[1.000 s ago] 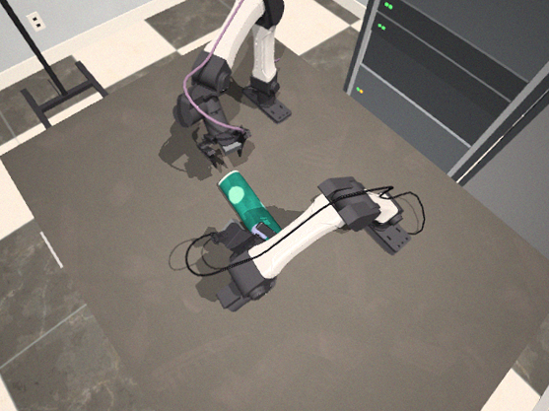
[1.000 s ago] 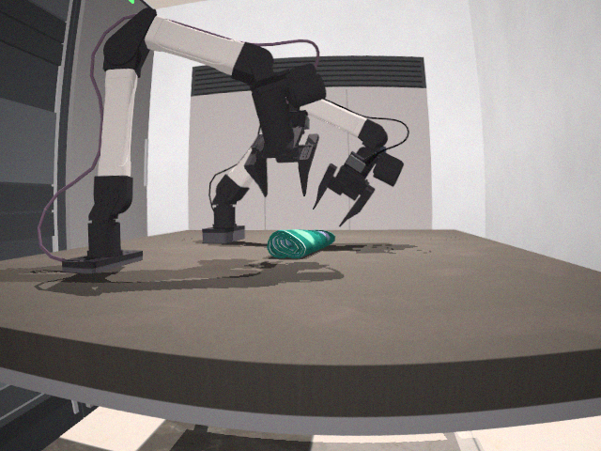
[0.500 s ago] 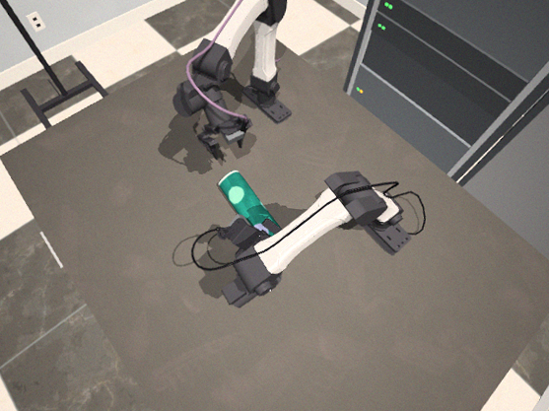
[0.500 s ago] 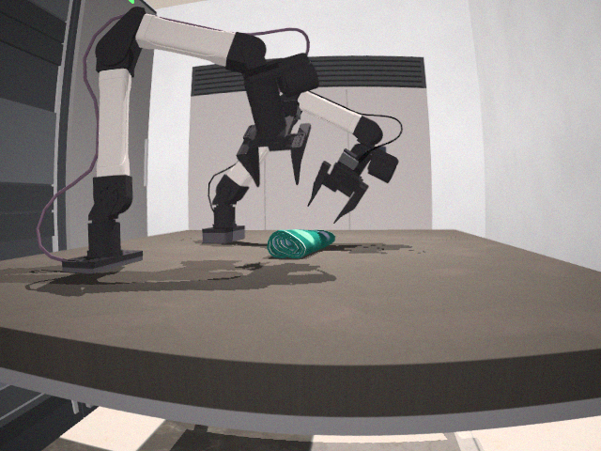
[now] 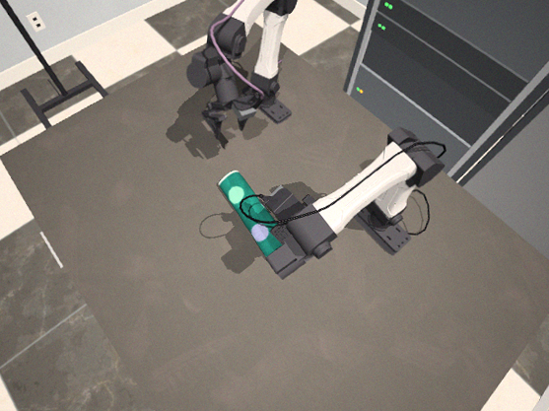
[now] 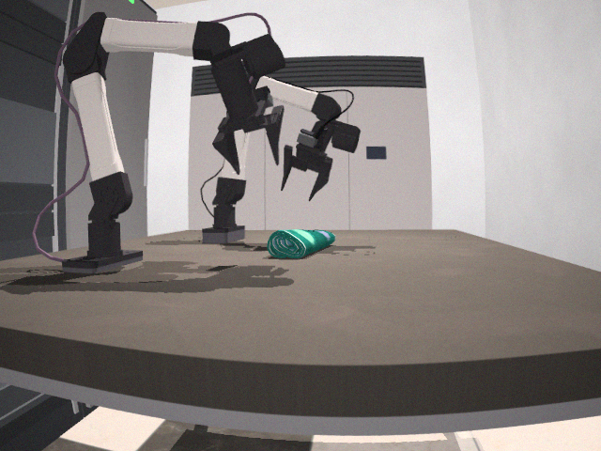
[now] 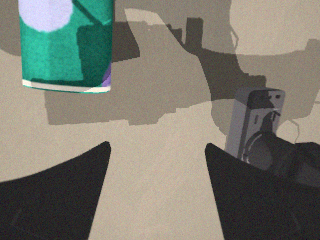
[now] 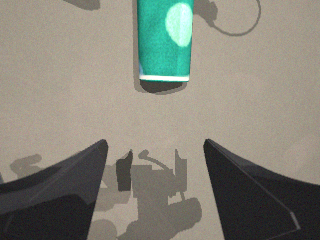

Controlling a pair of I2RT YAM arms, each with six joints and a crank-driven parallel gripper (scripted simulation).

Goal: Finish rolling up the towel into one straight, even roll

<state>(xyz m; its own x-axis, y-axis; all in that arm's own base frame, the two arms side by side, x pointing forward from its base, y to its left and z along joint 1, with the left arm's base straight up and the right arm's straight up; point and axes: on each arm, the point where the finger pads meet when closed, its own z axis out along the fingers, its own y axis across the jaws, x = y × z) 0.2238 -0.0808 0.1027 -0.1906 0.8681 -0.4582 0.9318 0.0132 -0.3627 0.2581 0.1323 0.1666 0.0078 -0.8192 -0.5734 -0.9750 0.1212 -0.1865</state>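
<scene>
The green towel [image 5: 230, 182] [image 6: 313, 243] [image 7: 55, 60] [image 8: 161, 50] lies on the table as one straight roll with pale spots. Its near end in the exterior view shows an oval spiral of close layers; no layer visibly stands off. Any flat strip under its hidden side cannot be made out. My left gripper [image 6: 296, 194] [image 7: 158, 145] is open and empty, above the table beyond the roll's lilac-spotted end; its fingers are hidden in the top view. My right gripper [image 5: 233, 136] [image 6: 258, 168] [image 8: 155, 142] is open and empty, raised beyond the light-green-spotted end.
The left arm's base [image 5: 395, 239] [image 7: 240, 115] and the right arm's base [image 5: 276, 112] [image 6: 80, 264] stand on the same side of the table [image 5: 328, 362] [image 6: 388, 310]. A dark equipment rack [image 5: 432, 83] stands behind them. The left arm's black cable loops over the roll in the top view.
</scene>
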